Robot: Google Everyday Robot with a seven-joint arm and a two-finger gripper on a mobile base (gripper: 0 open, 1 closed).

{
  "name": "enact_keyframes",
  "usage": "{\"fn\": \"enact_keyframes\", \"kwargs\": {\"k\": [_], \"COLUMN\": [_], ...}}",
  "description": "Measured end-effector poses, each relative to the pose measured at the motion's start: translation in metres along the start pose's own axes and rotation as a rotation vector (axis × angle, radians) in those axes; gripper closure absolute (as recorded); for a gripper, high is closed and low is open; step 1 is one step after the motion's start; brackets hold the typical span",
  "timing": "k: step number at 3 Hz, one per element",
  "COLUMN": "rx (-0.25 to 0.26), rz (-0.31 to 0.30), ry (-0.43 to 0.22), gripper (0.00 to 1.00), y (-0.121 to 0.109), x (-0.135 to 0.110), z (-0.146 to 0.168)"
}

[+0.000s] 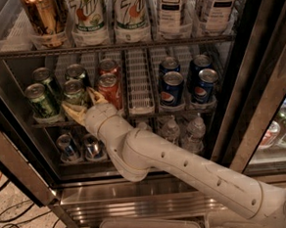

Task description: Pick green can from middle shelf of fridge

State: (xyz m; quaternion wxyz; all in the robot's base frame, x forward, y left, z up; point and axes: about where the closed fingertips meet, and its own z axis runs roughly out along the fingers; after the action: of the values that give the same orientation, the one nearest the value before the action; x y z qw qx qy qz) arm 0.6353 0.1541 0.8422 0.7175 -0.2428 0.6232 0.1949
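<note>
Pincer [81,102] open wide w/ fingers [74,111] astride green can [74,91], front of middle shelf [139,82], contact unclear

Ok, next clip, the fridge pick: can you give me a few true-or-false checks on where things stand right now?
1. The gripper is at the green can on the middle shelf. True.
2. The blue Pepsi cans stand left of the red cans. False: they stand to the right of them.
3. The shelf above holds 7UP cans and tea bottles. True.
4. The water bottles are on the top shelf. False: they are below the middle shelf.
5. The green can lies on its side. False: it stands upright.
</note>
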Motion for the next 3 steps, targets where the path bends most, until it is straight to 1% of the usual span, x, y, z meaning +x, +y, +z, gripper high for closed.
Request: {"fn": "enact_keyframes", "kwargs": {"k": [1,2,3], "rx": [-0.005,-0.021,-0.049], "rz": [-0.004,0.001,-0.014], "ry": [0.002,-0.001,-0.012], "gripper": [1.0,1.0,1.0], "y": [0.001,0.0,-0.001], "x": [-0.006,-0.029,-0.057], "z": [-0.003,-0.017,-0.031]}}
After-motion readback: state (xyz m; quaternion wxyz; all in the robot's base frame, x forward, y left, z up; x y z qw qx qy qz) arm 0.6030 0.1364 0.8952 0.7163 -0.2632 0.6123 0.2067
